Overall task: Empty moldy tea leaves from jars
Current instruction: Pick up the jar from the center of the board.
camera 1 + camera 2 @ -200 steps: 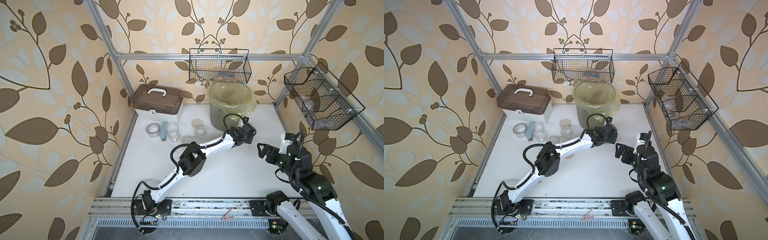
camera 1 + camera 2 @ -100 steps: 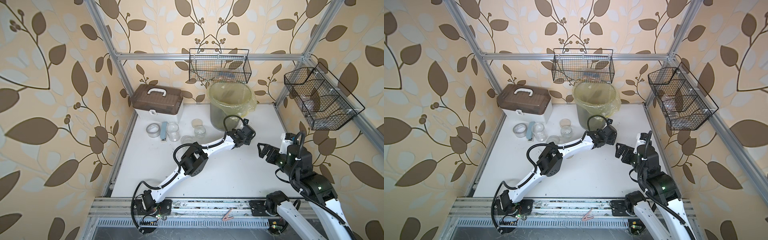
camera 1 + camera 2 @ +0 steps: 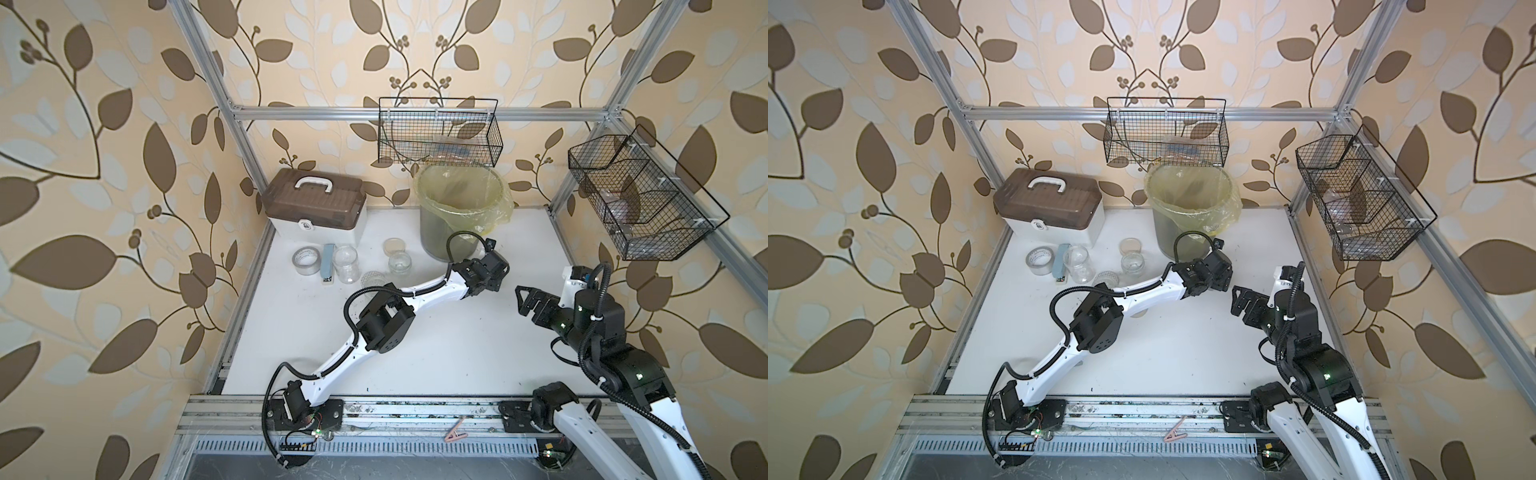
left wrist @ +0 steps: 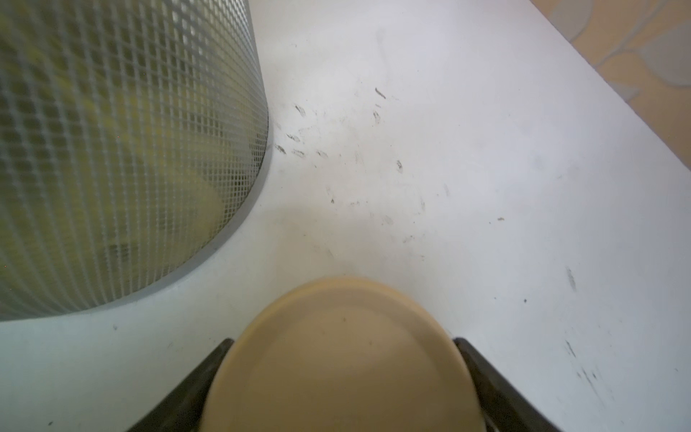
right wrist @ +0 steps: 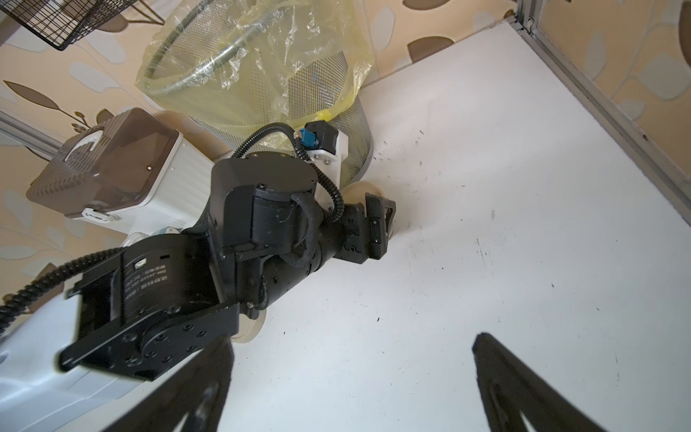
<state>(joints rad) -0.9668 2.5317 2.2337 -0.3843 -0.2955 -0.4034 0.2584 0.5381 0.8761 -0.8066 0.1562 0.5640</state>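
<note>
We found the left gripper [image 4: 342, 341] clamped on the beige lid [image 4: 336, 370] of a jar [image 5: 390, 227], with one finger against each side of the rim. The jar stood on the table [image 4: 467, 168], just near and right of the bin [image 4: 112, 149]. The right gripper [image 5: 353, 340] hung further right with its jaws apart, holding nothing. We could see the leaves.

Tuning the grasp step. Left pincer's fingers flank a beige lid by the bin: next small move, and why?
Probably lift straight up a little: the left pincer looks closed on the beige lid, and the mesh bin stands close beside.
</note>
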